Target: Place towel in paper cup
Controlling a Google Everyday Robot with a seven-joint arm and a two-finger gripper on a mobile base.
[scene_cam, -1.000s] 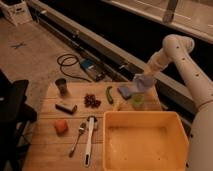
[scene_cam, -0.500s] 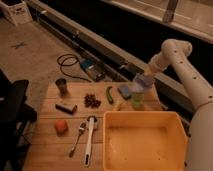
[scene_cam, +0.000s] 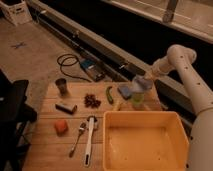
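Observation:
My gripper [scene_cam: 143, 80] is at the table's far right, at the end of the white arm that comes in from the right. It is shut on the towel [scene_cam: 140, 85], a light blue-grey cloth hanging bunched beneath it. The towel's lower end hangs just above the paper cup [scene_cam: 137, 100], or touches its rim. That cup is tall and pale yellow-green, and stands upright just beyond the yellow bin. The cloth hides the cup's rim. A small blue sponge block [scene_cam: 125, 92] lies right beside the cup on its left.
A large yellow bin [scene_cam: 175, 131] fills the near right of the wooden table [scene_cam: 50, 155]. A green chili [scene_cam: 109, 94], dark grapes [scene_cam: 91, 100], metal cup [scene_cam: 62, 86], dark block [scene_cam: 66, 106], orange piece [scene_cam: 61, 126], spoon [scene_cam: 77, 139] and white-handled tool [scene_cam: 89, 141] lie to the left.
The gripper has come down and slightly left with the towel over the last second, bringing the cloth from above the cup down to its rim.

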